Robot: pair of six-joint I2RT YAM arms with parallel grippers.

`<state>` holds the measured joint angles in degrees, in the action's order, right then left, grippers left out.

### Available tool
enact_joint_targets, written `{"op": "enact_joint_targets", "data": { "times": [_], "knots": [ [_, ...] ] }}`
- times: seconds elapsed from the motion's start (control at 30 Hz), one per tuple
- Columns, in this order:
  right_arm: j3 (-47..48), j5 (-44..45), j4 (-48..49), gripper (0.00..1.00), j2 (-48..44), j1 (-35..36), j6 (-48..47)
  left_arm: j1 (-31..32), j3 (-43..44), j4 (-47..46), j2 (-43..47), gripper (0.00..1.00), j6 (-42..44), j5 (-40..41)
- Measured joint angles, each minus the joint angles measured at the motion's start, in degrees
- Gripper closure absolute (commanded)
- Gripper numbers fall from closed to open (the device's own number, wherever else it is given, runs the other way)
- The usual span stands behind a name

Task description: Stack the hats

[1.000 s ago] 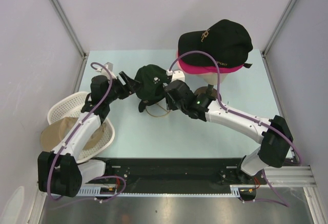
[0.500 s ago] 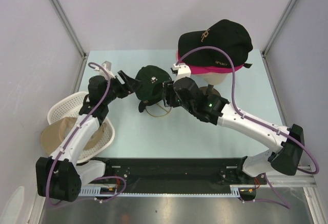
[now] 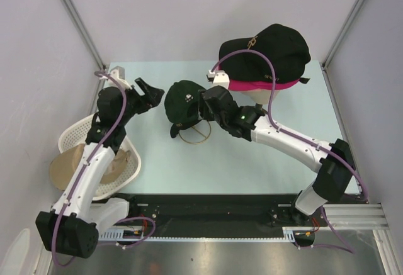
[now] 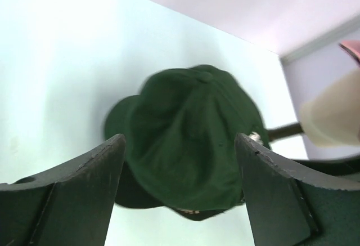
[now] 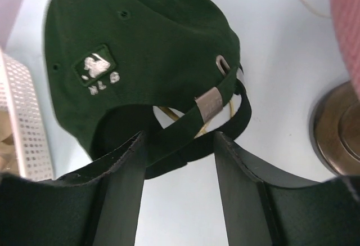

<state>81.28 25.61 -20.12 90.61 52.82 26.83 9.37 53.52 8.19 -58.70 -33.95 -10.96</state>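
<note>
**Dark green hat (image 3: pixel 184 102) on a thin wire stand, flanked by both pincers.**

Left pincer (image 4: pixel 179 139) wide open, just left of the crown and apart from it, with the crown framed between its fingers in the wrist view. Right pincer (image 5: pixel 179 139) partly open at the hat's rear, fingers either side of the back strap and its metal buckle (image 5: pixel 208 105); contact with the strap cannot be told. Thin tan loop (image 3: pixel 192 136) on the bench at the hat's near side, visible through the rear opening. Far right: black hat (image 3: pixel 264 51) with gold logo on top of the magenta hat (image 3: pixel 258 84), both on the beige mannequin head (image 3: pixel 255 94). Near left: tan hat (image 3: pixel 63 171) in the white mesh basket (image 3: pixel 82 127), partly hidden under the left arm.
</note>
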Motion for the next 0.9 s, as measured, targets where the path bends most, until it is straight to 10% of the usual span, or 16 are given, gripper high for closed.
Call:
{"op": "enact_joint_targets", "data": {
  "times": [0.37, 0.6, 0.9],
  "knots": [
    [0.4, 2.7, -6.2, 0.46, 0.7, 0.0, 1.7, -1.0, 1.2, 20.6, 6.2, 0.00, 0.3, 29.1],
    [0.9, 2.7, -7.1, 0.17, 1.1, 0.0, 0.6, -12.1, -5.2, 28.4, 9.7, 0.00, -0.3, 32.9],
    [1.0, 1.0, -4.9, 0.15, -2.1, 1.6, -3.5, -12.5, -12.0, 31.1, 11.2, 0.18, 1.9, 29.5]
  ]
}}
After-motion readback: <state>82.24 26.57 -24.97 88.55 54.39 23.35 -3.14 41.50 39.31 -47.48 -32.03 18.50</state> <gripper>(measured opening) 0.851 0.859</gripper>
